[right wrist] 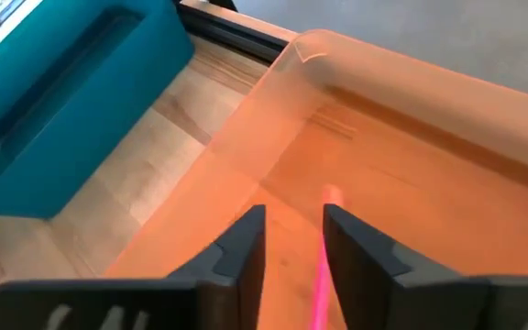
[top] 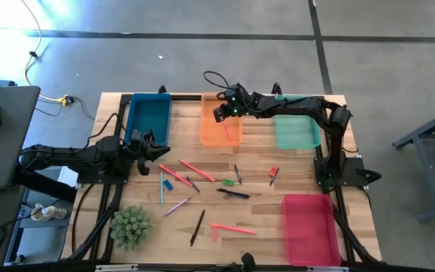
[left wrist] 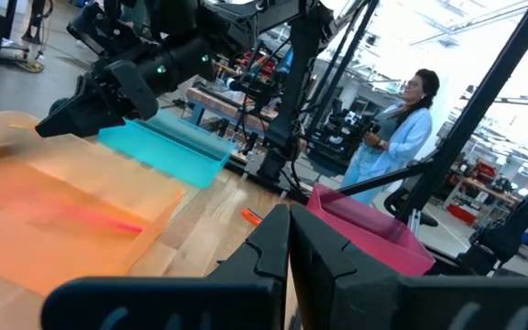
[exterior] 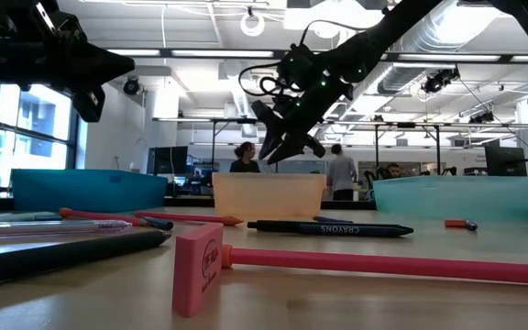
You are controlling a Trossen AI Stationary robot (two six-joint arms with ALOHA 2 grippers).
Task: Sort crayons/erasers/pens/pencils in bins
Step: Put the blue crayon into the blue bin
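My right gripper [top: 220,113] hangs open and empty over the orange bin [top: 211,134], seen from the side in the low view [exterior: 282,142]. A salmon-pink stick [right wrist: 323,266] lies on the bin's floor beyond the fingers, also visible from above [top: 226,130]. My left gripper [top: 154,145] is shut and empty above the table's left part, beside the dark blue bin [top: 148,117]. Dark pens [top: 233,193], more pink sticks [top: 196,170] and small green [top: 227,182], red-orange [top: 274,171] and blue [top: 168,183] erasers lie flat on the table.
The teal-green bin [top: 297,130] stands at the far right and the red-pink bin [top: 310,227] at the near right. A green spiky plant [top: 131,227] sits at the near left. A pink block [exterior: 198,266] lies close to the low camera. People stand in the room behind.
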